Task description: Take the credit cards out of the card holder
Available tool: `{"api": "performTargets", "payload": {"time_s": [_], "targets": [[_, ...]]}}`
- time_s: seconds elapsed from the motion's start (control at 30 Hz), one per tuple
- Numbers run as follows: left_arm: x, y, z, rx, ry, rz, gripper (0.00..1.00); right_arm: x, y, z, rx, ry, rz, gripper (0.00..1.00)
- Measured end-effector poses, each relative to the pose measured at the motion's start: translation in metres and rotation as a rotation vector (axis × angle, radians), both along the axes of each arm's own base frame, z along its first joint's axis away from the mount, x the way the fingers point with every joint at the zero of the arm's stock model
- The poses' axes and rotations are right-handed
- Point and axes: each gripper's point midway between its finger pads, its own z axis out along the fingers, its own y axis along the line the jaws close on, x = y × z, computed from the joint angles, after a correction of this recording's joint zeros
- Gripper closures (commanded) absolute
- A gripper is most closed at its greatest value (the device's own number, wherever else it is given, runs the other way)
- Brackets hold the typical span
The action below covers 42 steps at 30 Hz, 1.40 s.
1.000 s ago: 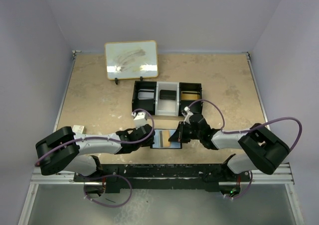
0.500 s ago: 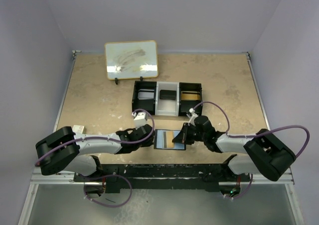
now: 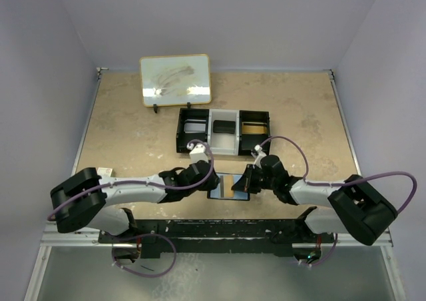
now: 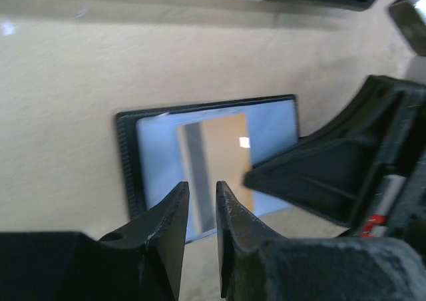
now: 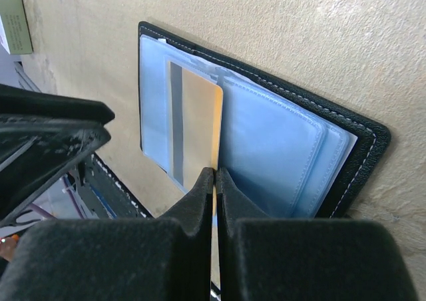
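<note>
Right wrist view: we are looking along the right gripper [image 5: 214,178], whose fingers are pressing together on the nearest edge of a gold credit card [image 5: 196,121]. Its grey stripe is running from 12 to 6 o'clock. The card holder [image 5: 299,161] is lying open and flat on the table [image 5: 319,34], blue-grey panels upward, just beyond the fingertips at 12 o'clock. In the top external view we are finding the holder at the near middle of the table, between the two grippers. Its long axis is running from 9 to 3 o'clock, and the black-and-white tray [image 3: 181,131] is sitting apart at 12 o'clock. The left gripper [image 4: 202,204] is hovering over the holder's 9 o'clock end, its fingers slightly spread with nothing between them. In the left wrist view the card's long axis is crossing the holder's, and the right gripper is meeting the card from 3 o'clock. We are judging the right arm to be the working one, with the withdrawal lying back toward 3 o'clock. Whether any part of the card is sitting inside a sleeve, we cannot tell.
</note>
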Motion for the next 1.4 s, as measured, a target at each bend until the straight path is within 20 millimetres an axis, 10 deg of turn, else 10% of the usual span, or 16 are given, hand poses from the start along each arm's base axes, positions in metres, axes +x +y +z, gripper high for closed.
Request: {"api": "performTargets", "payload": {"time_s": [0.2, 0.3, 0.77, 0.93, 1.4], "targets": [[0.009, -0.045, -0.001, -0.007, -0.008, -0.076, 0.90, 0.001, 0.001, 0.000, 0.009, 0.004, -0.007, 0.99], [0.004, -0.041, -0.030, 0.075, 0.029, -0.082, 0.94, 0.001, 0.001, -0.001, 0.011, 0.008, -0.014, 0.92], [-0.004, -0.033, -0.029, 0.145, 0.003, -0.060, 0.96, 0.007, 0.009, 0.000, 0.077, 0.052, -0.071, 0.83], [-0.004, -0.031, -0.029, 0.151, 0.004, -0.058, 0.97, 0.009, 0.008, 0.000, 0.080, 0.057, -0.086, 1.00], [-0.010, -0.015, -0.032, 0.184, 0.008, -0.050, 0.97, 0.012, -0.006, 0.006, 0.070, 0.031, -0.116, 1.00]]}}
